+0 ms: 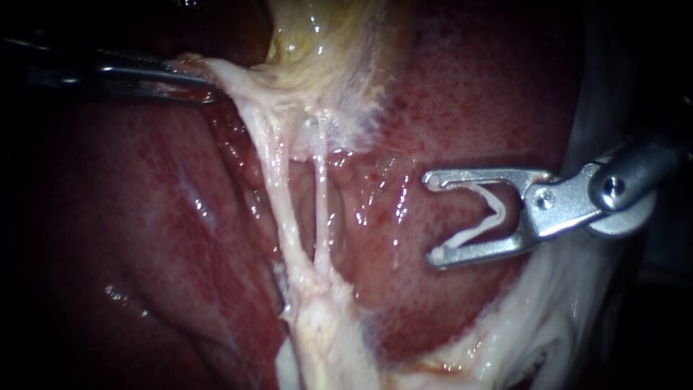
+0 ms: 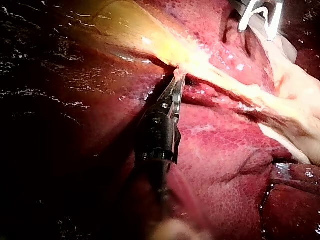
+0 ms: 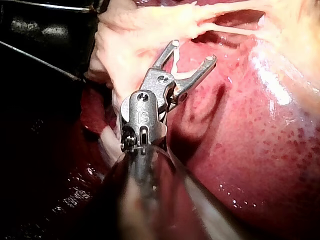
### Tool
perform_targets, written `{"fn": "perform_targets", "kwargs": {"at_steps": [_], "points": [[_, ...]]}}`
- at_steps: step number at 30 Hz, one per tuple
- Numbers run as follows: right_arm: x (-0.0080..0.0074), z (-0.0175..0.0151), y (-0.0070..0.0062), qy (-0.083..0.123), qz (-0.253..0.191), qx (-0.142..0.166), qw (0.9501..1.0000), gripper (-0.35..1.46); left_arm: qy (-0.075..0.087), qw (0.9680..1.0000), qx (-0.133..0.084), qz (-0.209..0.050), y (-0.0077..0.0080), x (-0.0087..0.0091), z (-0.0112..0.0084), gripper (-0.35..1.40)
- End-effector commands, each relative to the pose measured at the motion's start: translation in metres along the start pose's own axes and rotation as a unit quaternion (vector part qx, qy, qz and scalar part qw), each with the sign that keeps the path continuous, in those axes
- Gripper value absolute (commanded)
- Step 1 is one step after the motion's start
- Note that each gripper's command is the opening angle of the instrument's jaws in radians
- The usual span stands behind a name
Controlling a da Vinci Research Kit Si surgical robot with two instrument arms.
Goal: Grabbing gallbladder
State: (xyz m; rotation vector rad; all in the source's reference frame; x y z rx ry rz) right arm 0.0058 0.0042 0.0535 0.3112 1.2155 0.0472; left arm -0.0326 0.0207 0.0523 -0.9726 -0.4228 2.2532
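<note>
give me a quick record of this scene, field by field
gallbladder: yellowish, at the top of the endoscope view
tubes: two, taut, running down from the gallbladder
left instrument: shut on the gallbladder's pale lower edge
right instrument: spread wide, carrying a white clip, beside the tubes, around neither
liver: red, glistening, behind the tubes

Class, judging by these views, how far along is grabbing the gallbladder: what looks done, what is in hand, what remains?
Done: the left instrument has its jaws shut on the gallbladder at its pale edge. In hand: that grip holds the pale strands beneath taut over the liver. Left: probably only holding tension; the right instrument, a clip between its wide jaws, grips no tissue.
</note>
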Motion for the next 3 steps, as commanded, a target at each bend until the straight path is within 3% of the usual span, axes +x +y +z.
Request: {"fn": "perform_targets", "kwargs": {"at_steps": [1, 3], "points": [[0.0, 0.0, 0.0, 0.0, 0.0, 0.0, 1.0, 0.5, 0.0, 1.0, 0.001, 0.0, 0.0, 0.0, 0.0001, -0.35], [0.0, 0.0, 0.0, 0.0, 0.0, 0.0, 1.0, 0.5, 0.0, 1.0, 0.003, -0.001, 0.0, -0.0001, 0.0003, -0.35]]}}
